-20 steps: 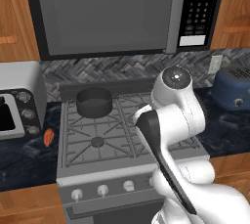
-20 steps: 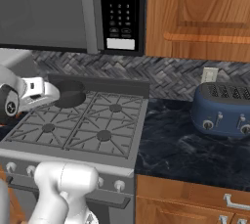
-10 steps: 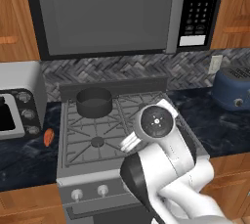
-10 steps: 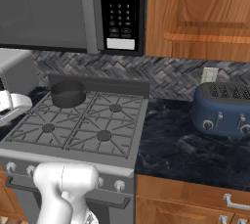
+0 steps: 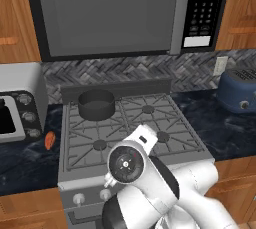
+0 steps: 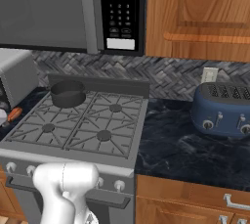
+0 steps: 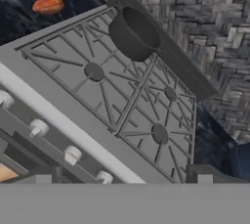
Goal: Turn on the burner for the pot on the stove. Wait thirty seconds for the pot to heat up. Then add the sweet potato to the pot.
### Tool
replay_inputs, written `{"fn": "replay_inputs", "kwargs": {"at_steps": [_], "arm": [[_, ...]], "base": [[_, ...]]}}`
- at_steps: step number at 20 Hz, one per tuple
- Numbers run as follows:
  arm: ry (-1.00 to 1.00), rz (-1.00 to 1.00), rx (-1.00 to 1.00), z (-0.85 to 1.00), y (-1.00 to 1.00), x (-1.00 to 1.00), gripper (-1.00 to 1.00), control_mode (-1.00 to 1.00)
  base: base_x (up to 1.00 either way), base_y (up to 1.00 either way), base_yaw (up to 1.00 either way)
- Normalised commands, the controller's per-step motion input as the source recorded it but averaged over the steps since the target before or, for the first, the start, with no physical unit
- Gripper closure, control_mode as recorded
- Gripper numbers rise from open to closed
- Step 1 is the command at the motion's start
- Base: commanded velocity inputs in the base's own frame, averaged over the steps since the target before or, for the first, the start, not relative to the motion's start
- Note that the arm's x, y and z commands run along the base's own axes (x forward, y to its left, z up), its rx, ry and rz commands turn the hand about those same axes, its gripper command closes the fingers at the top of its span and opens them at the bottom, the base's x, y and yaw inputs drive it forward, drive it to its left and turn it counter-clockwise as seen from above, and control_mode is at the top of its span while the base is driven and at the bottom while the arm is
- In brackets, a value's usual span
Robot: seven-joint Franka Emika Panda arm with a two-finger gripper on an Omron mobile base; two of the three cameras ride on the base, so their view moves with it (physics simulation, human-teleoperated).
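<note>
1. The pot [image 5: 96, 105] sat on the far-left burner of the stove [image 5: 165, 123], upright and empty as far as its dark inside showed.
2. The sweet potato [image 5: 49, 140] lay on the dark counter just left of the stove, in front of the toaster oven [image 5: 17, 104], well apart from the pot.
3. The gripper [image 7: 122, 181] hung before the stove's front, its fingers spread wide with nothing between them, looking down over the knobs [image 7: 72, 154] toward the grates.
4. No flame showed at any burner, so the knob step looked not yet done.
5. Risk: four white knobs looked alike, and nothing visible told which one fed the pot's burner; turning the wrong one would heat an empty grate.
6. Risk: the knobs were small and round, so wide fingers closing off-centre could slip off rather than turn one.
7. Risk: the sweet potato was small and rounded and could roll when pinched; lying close to the toaster oven, it left the hand little room.
</note>
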Motion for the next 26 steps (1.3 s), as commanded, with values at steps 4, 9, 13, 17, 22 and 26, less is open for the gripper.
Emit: {"fn": "replay_inputs", "kwargs": {"at_steps": [4,9,13,17,22,26], "arm": [[-0.08,0.04,-0.03,-0.46,0.13,-0.22,-1.0,-1.0],[-0.01,0.0,0.0,-0.64,0.1,-0.14,-1.0,-1.0],[0.0,0.0,0.0,-0.74,0.06,-0.19,-1.0,-1.0],[0.0,0.0,0.0,-0.91,0.12,-0.06,-1.0,-1.0],[0.0,0.0,0.02,-1.0,0.05,0.0,-1.0,-1.0],[-0.06,0.0,0.1,-0.88,0.0,0.0,-1.0,-1.0]], "base": [[0.0,0.0,0.0],[0.0,0.0,0.0],[0.0,0.0,0.0],[0.0,0.0,0.0],[0.0,0.0,0.0],[0.0,0.0,0.0]]}}
